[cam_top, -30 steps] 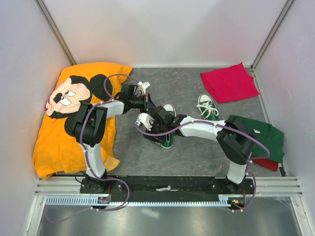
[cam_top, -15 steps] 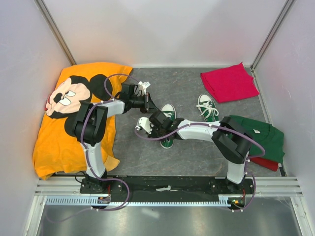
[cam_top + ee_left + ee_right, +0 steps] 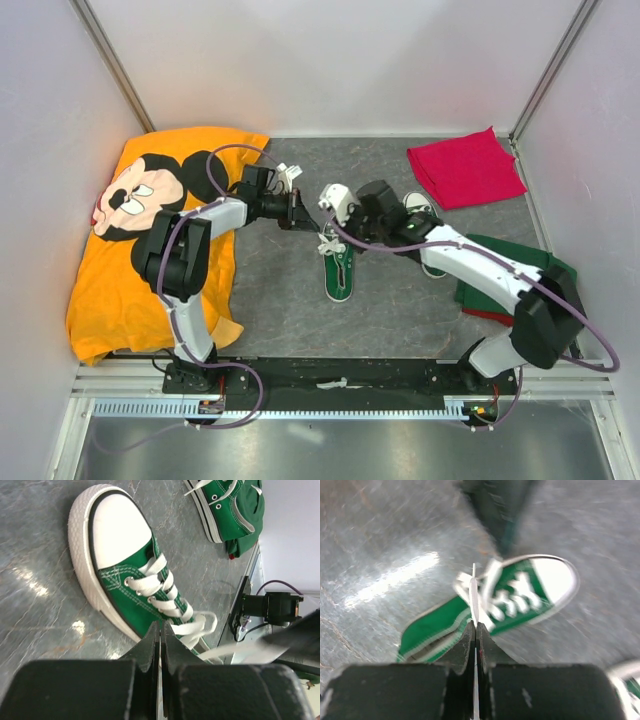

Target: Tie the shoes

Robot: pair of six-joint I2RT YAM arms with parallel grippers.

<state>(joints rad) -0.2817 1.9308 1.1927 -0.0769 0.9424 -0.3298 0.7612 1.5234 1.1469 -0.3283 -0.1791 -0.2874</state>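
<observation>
One green shoe (image 3: 340, 272) lies mid-table, its white toe cap (image 3: 120, 540) near my left gripper's camera. My left gripper (image 3: 303, 221) (image 3: 161, 626) is shut just beside the shoe's laces (image 3: 165, 592), with a thin pale strip of lace between its jaws. From the right, my right gripper (image 3: 348, 228) (image 3: 475, 625) is shut on a white lace (image 3: 473, 597) that runs taut up to the shoe (image 3: 520, 600). The second shoe (image 3: 418, 206) (image 3: 220, 505) stands farther right, partly hidden by the right arm.
An orange cartoon shirt (image 3: 150, 240) covers the left side. A red cloth (image 3: 465, 168) lies at the back right, and a folded green cloth (image 3: 535, 272) at the right under the right arm. Walls close in the left, right and back.
My right gripper shut on a lace and rose above the shoe, pulling the lace taut. The shoe now shows all but its toe from above. The left gripper barely moved.
</observation>
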